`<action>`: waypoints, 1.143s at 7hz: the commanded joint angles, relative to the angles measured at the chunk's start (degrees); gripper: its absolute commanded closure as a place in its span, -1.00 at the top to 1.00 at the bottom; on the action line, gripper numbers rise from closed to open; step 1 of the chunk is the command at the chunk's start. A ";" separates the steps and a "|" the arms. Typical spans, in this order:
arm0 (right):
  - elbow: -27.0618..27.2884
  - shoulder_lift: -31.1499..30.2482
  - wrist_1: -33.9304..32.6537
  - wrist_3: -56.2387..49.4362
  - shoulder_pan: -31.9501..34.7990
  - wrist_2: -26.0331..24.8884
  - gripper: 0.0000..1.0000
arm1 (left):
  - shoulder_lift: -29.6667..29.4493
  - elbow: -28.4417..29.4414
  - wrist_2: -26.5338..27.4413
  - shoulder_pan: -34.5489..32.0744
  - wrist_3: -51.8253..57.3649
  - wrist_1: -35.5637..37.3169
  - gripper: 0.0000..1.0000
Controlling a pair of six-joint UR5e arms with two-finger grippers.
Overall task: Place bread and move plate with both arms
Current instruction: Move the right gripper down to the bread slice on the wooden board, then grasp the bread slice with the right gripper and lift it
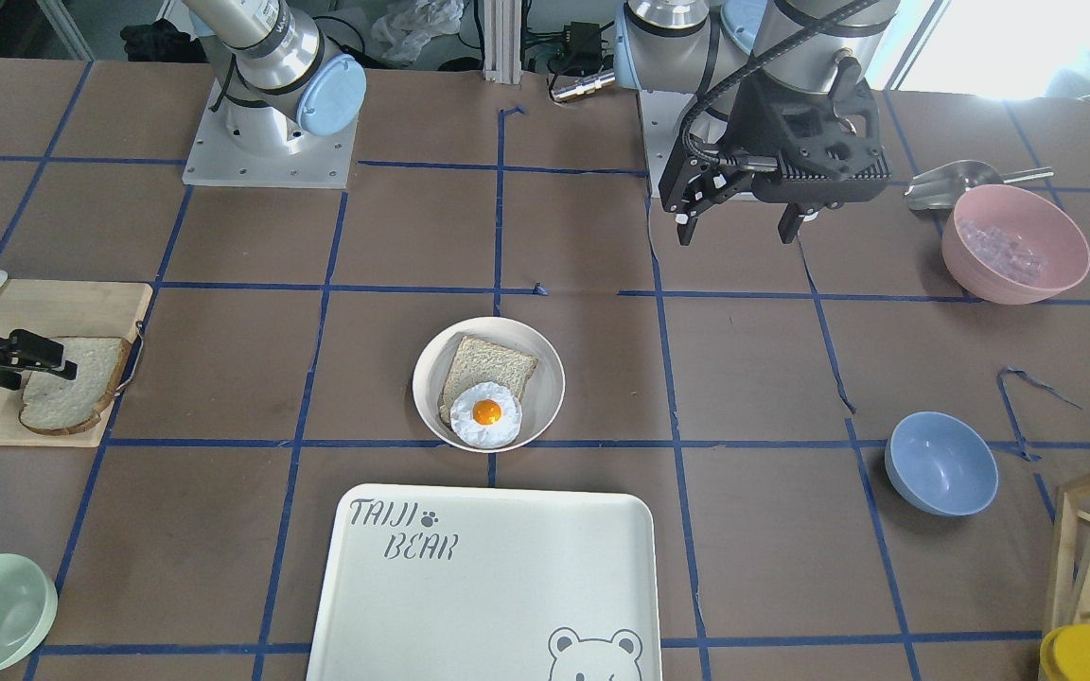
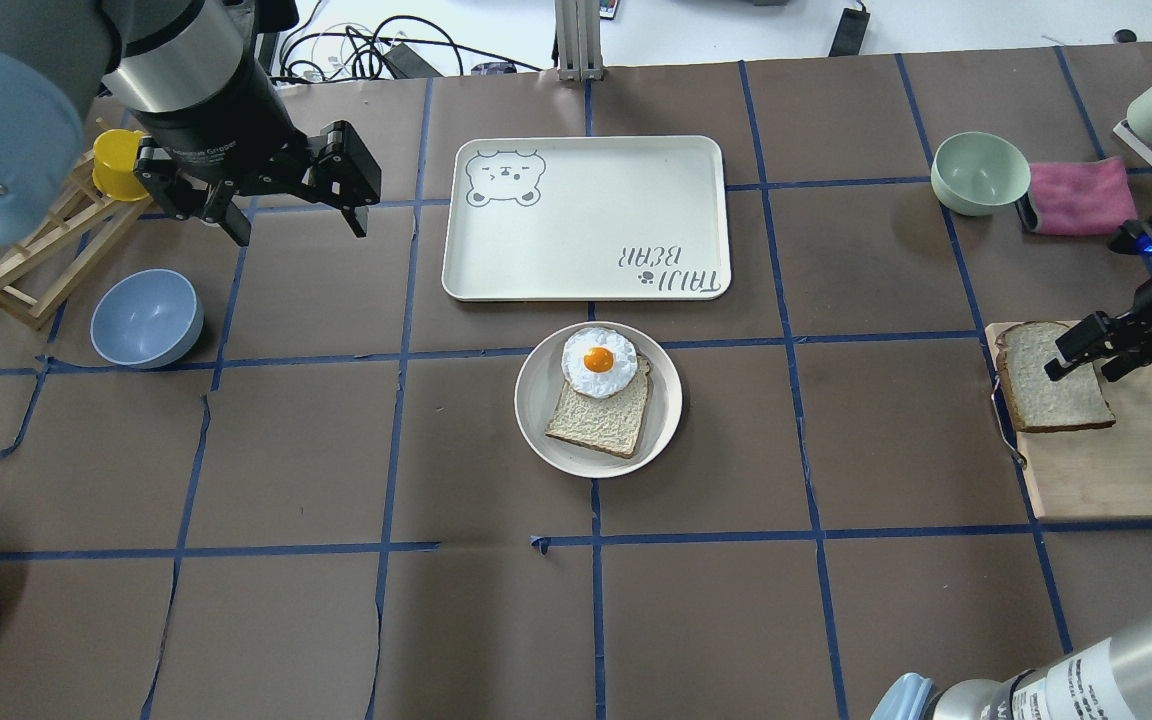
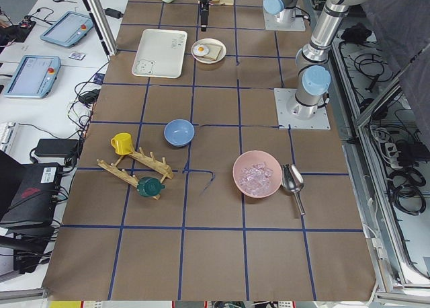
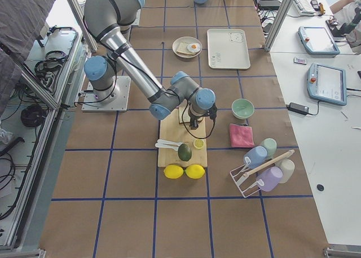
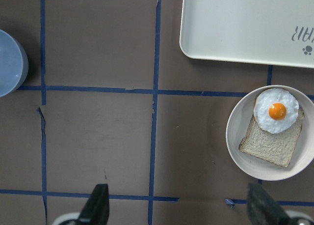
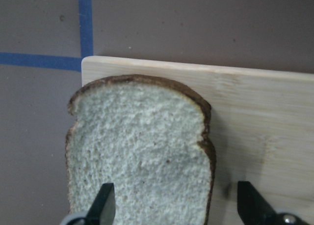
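The bread (image 2: 1036, 398) lies flat on a wooden board (image 2: 1116, 480) by the right edge of the desk (image 2: 336, 450). Its long axis runs from the robot's edge to the operators' edge, a little askew. Its rounded end points to the operators' edge. Its inner side hangs slightly over the board's inner edge, near the board's far corner.

The right claw (image 2: 1079, 372) hangs over the bread, spread wide. In the wrist view one finger (image 6: 104, 204) is over the crumb and the other is over bare board just past the crust. Whether they touch the slice cannot be told.

The plate (image 2: 534, 430) sits at the desk's middle. It holds a thinner tan slice (image 2: 601, 420) with a fried egg (image 2: 598, 360) overlapping that slice's far end. A tray (image 2: 586, 230) lies just beyond the plate, toward the operators' edge.

The left claw (image 2: 301, 232) hangs above bare desk between the blue bowl and the plate. It is spread and empty, well apart from the plate.
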 commanded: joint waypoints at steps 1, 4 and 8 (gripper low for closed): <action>0.05 0.93 0.00 -0.16 0.07 -0.07 0.27 | 0.01 0.06 0.00 0.02 0.00 0.00 1.00; -0.13 1.12 0.09 -0.43 -0.02 -2.27 -0.89 | 0.01 0.06 0.00 0.02 0.00 0.00 1.00; -0.21 0.76 0.88 -0.52 0.07 -4.38 -1.00 | -0.07 0.06 0.00 -0.06 0.00 0.00 1.00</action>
